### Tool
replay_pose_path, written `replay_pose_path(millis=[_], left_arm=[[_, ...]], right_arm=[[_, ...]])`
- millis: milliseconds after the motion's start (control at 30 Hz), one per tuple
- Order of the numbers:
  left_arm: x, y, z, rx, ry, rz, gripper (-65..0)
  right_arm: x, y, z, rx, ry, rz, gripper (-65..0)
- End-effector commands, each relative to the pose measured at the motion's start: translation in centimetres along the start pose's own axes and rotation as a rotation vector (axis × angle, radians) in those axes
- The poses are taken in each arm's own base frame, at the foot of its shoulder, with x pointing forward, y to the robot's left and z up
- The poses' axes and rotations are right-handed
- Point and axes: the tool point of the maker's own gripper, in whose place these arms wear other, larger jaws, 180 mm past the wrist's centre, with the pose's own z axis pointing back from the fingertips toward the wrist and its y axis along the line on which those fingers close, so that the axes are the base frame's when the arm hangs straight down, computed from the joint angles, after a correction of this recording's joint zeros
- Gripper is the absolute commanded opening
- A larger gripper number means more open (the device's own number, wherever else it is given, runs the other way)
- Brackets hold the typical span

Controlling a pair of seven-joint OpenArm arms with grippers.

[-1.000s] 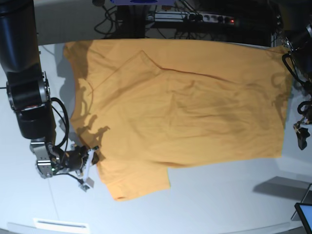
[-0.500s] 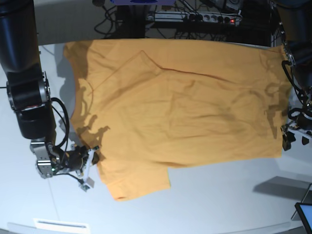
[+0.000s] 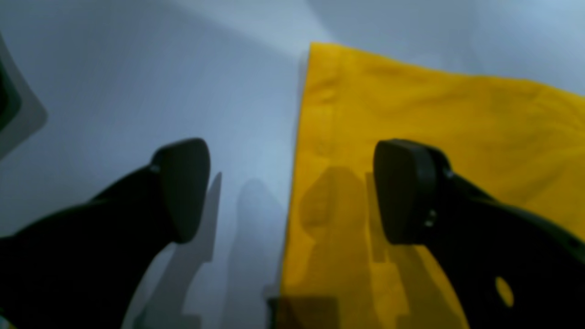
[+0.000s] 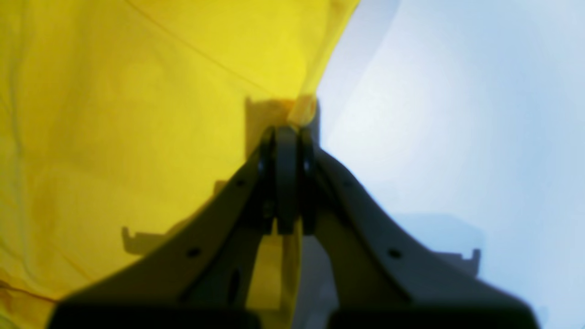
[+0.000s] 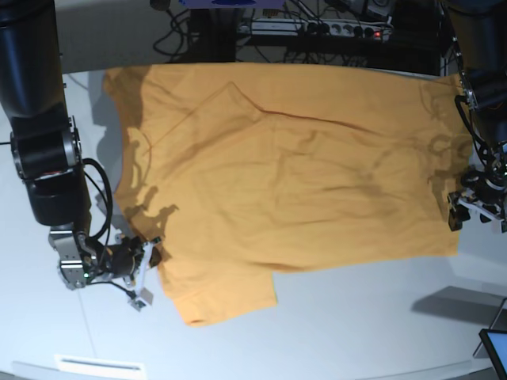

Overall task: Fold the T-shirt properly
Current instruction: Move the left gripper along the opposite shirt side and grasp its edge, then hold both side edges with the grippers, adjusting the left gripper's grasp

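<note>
The orange-yellow T-shirt (image 5: 293,174) lies spread flat on the pale table (image 5: 364,332), one sleeve sticking out at the front left. My right gripper (image 5: 154,254) is shut on the T-shirt's edge beside that sleeve; in the right wrist view the closed fingertips (image 4: 287,137) pinch a fold of the yellow cloth (image 4: 137,114). My left gripper (image 5: 467,212) stands open at the hem on the right. In the left wrist view it (image 3: 292,192) straddles the hem edge, one finger (image 3: 406,192) over the T-shirt (image 3: 434,119), the other (image 3: 183,187) over bare table.
A power strip and tangled cables (image 5: 317,30) run behind the table's back edge. A dark screen corner (image 5: 496,348) shows at the front right. A white label strip (image 5: 99,364) lies at the front left.
My left arm has come in from the right edge toward the T-shirt's hem, its open gripper now over the hem. The right gripper and the T-shirt have stayed still.
</note>
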Motion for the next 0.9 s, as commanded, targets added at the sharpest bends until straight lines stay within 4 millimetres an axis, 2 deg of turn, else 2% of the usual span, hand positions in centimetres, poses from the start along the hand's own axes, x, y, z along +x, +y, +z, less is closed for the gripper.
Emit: replay_pose_path(millis=[0, 200, 433, 867], left_arm=[[2.3, 1.3, 0.5, 0.021, -0.059, -0.006, -10.1], [1.7, 1.0, 0.4, 0.014, -0.035, -0.005, -10.1], [0.4, -2.0, -0.6, -0.062, -0.003, 0.008, -10.1], [0.6, -2.6, -0.6, -0.096, -0.001, 0.009, -10.1]], right_arm=[[1.2, -1.0, 1.0, -0.025, -0.006, 0.020, -64.7], [1.2, -1.0, 1.0, -0.025, -0.006, 0.020, -64.7], [1.2, -1.0, 1.0, -0.025, -0.006, 0.020, -64.7], [1.2, -1.0, 1.0, -0.025, -0.006, 0.020, -64.7]])
